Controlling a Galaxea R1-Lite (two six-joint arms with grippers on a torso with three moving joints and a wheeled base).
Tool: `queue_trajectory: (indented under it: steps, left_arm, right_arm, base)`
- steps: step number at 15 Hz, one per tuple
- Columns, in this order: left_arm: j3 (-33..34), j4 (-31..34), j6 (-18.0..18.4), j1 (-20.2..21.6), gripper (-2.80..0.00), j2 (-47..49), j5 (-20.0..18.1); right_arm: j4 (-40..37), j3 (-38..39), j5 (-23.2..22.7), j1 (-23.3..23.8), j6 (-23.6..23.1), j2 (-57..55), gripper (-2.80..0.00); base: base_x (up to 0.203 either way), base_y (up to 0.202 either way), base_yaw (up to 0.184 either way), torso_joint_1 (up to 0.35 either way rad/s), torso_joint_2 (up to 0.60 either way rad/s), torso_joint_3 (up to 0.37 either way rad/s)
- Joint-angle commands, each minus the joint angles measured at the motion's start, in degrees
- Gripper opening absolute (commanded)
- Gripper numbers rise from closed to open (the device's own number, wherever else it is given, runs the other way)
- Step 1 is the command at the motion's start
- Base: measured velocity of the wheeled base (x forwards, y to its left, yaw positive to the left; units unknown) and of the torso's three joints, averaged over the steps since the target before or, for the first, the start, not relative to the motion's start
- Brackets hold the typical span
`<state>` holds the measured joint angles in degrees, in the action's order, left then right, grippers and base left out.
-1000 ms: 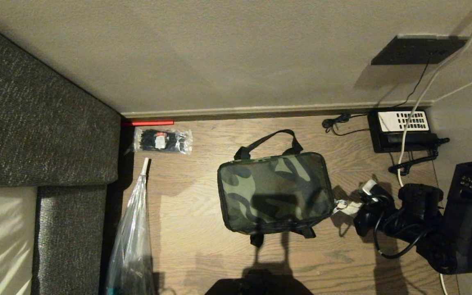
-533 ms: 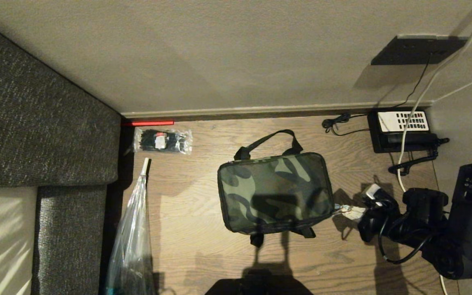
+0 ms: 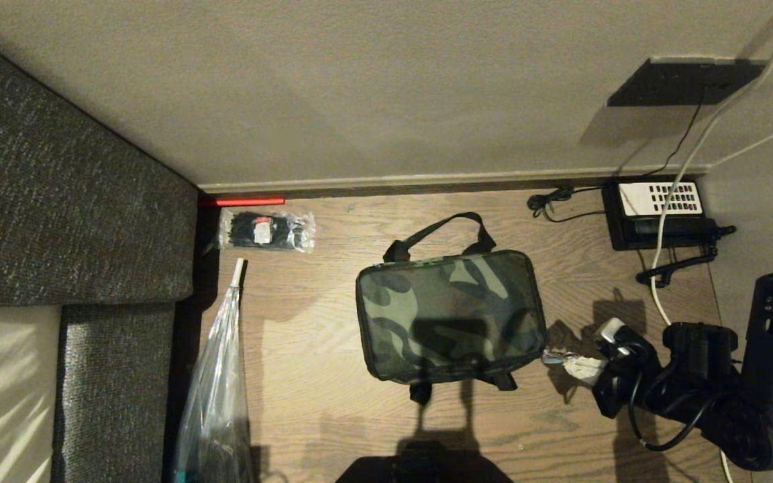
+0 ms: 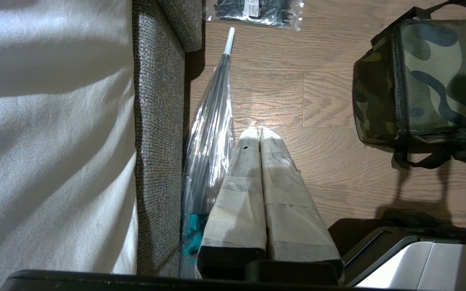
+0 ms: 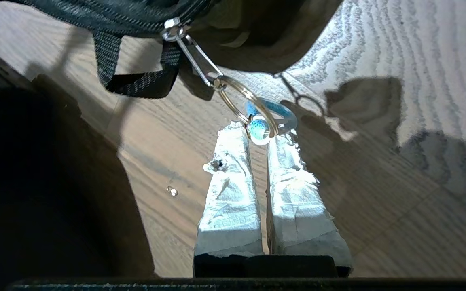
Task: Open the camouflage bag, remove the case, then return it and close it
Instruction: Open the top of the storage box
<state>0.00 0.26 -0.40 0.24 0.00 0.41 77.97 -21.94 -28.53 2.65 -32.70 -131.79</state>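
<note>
Camouflage bag (image 3: pixel 450 315) flat on wood floor (image 3: pixel 333 402), same spot as second ago, zipped, contents unseen. My right gripper (image 5: pixel 260 139) has drawn back from bag's right side, toward me; taped fingers pinched onto blue loop (image 5: pixel 275 115) on pull ring (image 5: pixel 249 106). Left gripper (image 4: pixel 257 133) closed, empty, beside clear umbrella (image 4: pixel 210 133). No readable writing.
</note>
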Motion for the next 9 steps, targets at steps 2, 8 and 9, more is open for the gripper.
queue_trajectory:
  steps: [2, 8, 9]
  left_arm:
    - [0.18, 0.00, -0.03, 0.02, -2.80, 0.00, 0.02]
    - [0.18, 0.00, -0.03, 0.02, -2.80, 0.00, 0.02]
    - [0.18, 0.00, -0.03, 0.02, -2.80, 0.00, 0.02]
  right_arm:
    - [0.24, 0.67, -0.04, 0.09, -1.05, -0.22, -2.80]
    - [0.42, -3.73, 0.12, 3.68, -3.46, 1.70, -2.80]
    - [0.37, -4.49, -0.03, 3.77, -3.71, 1.63, -2.80]
  base:
    - [0.000, 0.000, 0.000, 0.000, 0.00, 0.000]
    - [0.000, 0.000, 0.000, 0.000, 0.00, 0.000]
    - [0.000, 0.000, 0.000, 0.000, 0.00, 0.000]
